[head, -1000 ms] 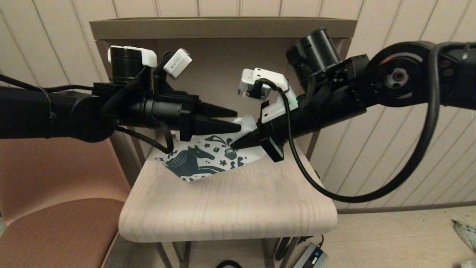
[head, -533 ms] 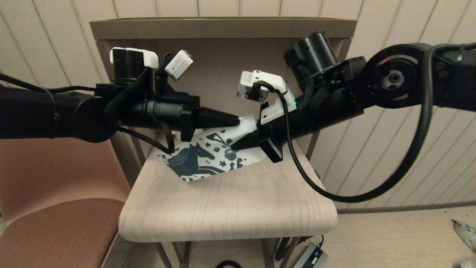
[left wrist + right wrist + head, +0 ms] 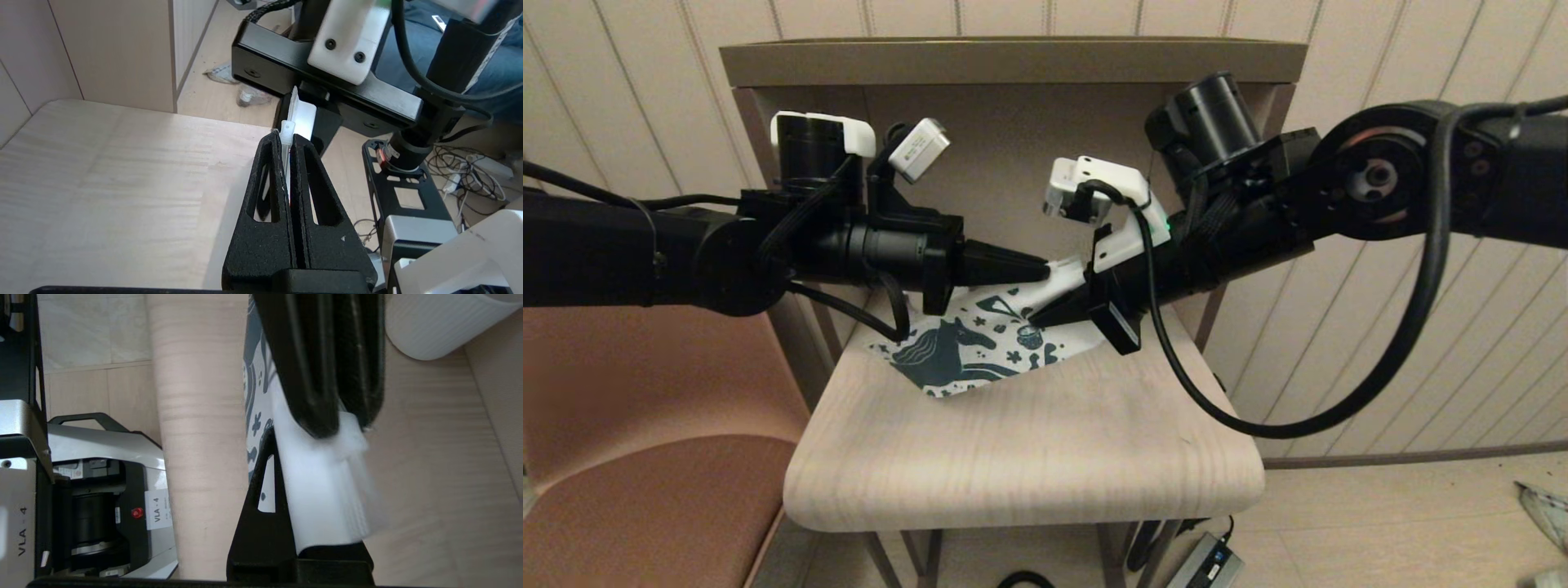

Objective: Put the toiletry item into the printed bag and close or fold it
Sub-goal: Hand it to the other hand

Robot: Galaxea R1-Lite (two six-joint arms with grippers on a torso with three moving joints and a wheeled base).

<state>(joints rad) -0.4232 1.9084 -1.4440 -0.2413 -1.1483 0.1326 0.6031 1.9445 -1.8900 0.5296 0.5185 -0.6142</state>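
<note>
Pouch, i.e. printed bag (image 3: 980, 347), centre frame: thin, limp, light. Left gripper (image 3: 1045, 267) clamped on zip strip; right gripper (image 3: 1031, 314) pinches bag's body. Hold edges, not mid-panel.

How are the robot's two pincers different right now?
The left pincer pinches the white zip edge at the top of the horse bag; the right pincer grips its printed face lower down. The left lies nearly level; the right slants downward. Both are black, pointed and shut on the bag.

Head high, frontal; wrists close; shared table (image 3: 1029, 441).
</note>
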